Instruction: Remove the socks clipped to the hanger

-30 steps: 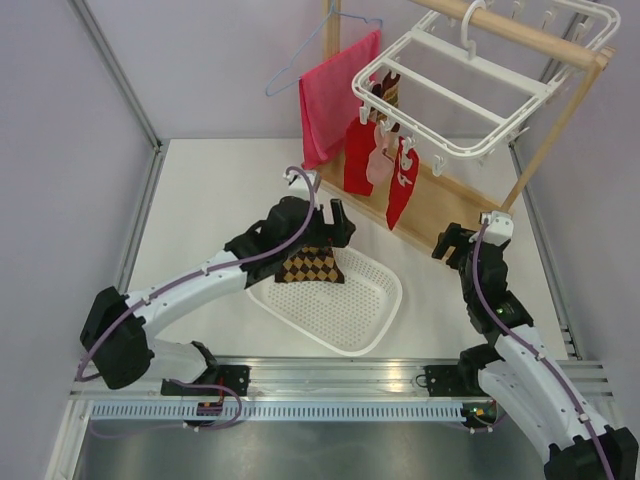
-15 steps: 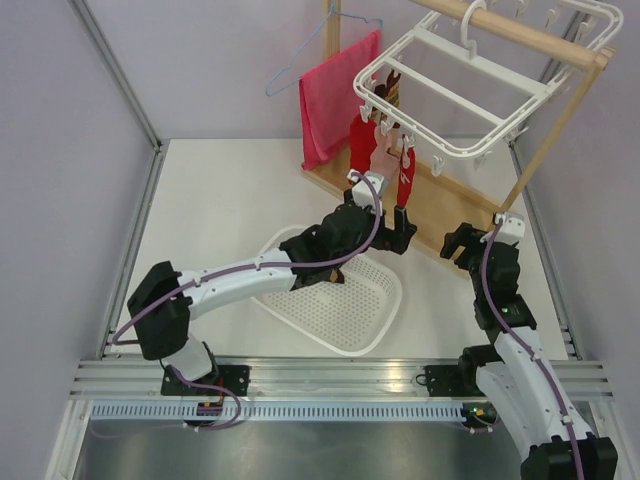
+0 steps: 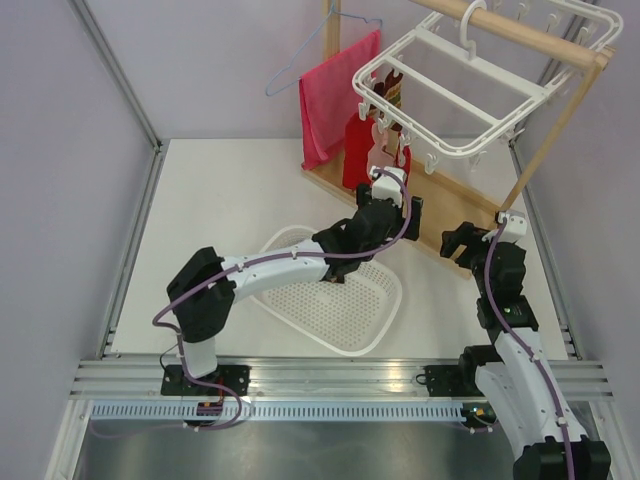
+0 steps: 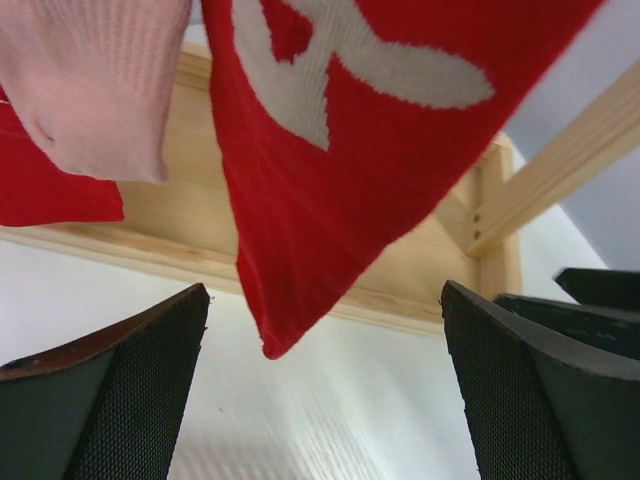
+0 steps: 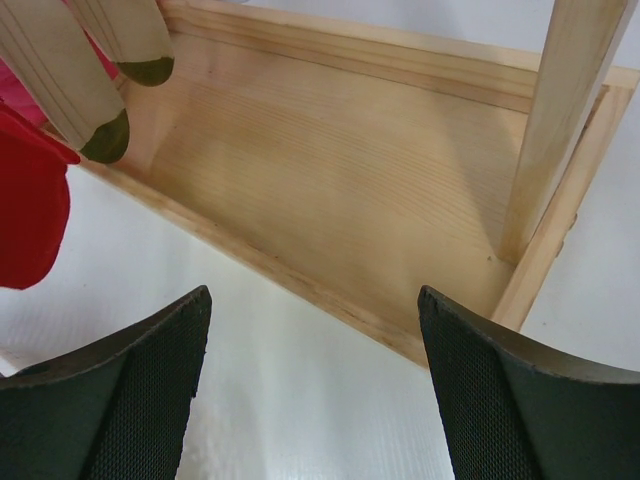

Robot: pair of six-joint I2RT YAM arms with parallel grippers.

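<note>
1. White bench (image 3: 220, 200), lilac walls.
2. Red and pale pink fabric socks (image 3: 372, 155) hang clipped to the white plastic rectangular hanger (image 3: 455, 152), 1 o'clock on the bench.
3. Left claw (image 4: 325, 300): wide open, empty, 6 o'clock of a red sock (image 4: 330, 150).
4. Right claw (image 5: 310, 300): wide open, empty, over the wooden stand base (image 5: 340, 170).

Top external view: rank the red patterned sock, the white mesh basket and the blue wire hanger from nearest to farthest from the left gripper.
1. Red patterned sock: hangs right at the open jaws of the left gripper.
2. White mesh basket: on the table, under that arm.
3. Blue wire hanger: high up at the back left.
</note>
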